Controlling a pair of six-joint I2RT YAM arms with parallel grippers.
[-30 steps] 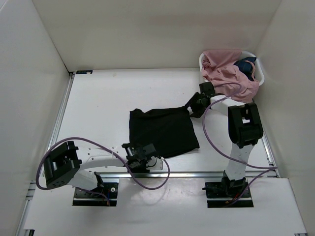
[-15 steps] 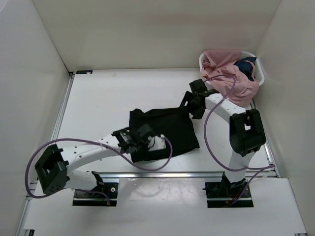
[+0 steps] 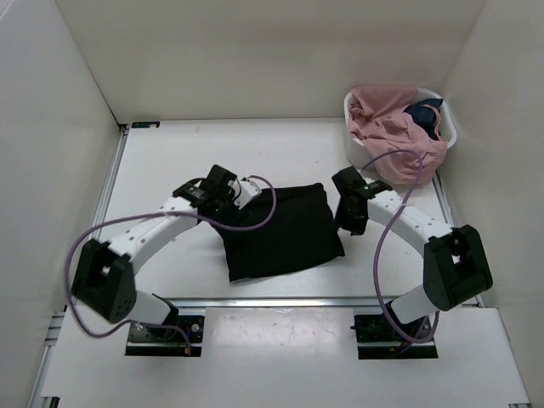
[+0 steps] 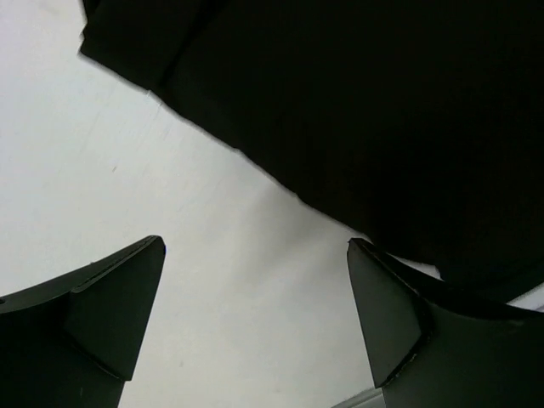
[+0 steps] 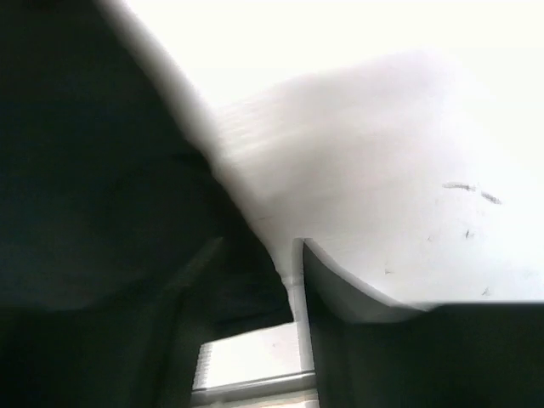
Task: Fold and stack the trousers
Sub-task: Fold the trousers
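The black trousers (image 3: 285,229) lie folded into a rough square at the middle of the table. My left gripper (image 3: 228,194) hovers at their far left corner. In the left wrist view it (image 4: 255,246) stands wide open over bare table, with the trousers (image 4: 382,110) just beyond its tips. My right gripper (image 3: 348,223) is at the trousers' right edge. In the right wrist view its jaws (image 5: 259,246) are part open, with the fabric's edge (image 5: 127,170) between them and a gap left beside the right finger (image 5: 340,289).
A white basket (image 3: 448,127) at the back right holds a pink garment (image 3: 387,127) and a dark blue garment (image 3: 425,110). White walls enclose the table on three sides. A metal rail (image 3: 289,299) runs along the near edge.
My left arm swung from the near edge up to the trousers' far left corner and its jaws opened wide. My right gripper moved down from the far right corner to the right edge and narrowed.
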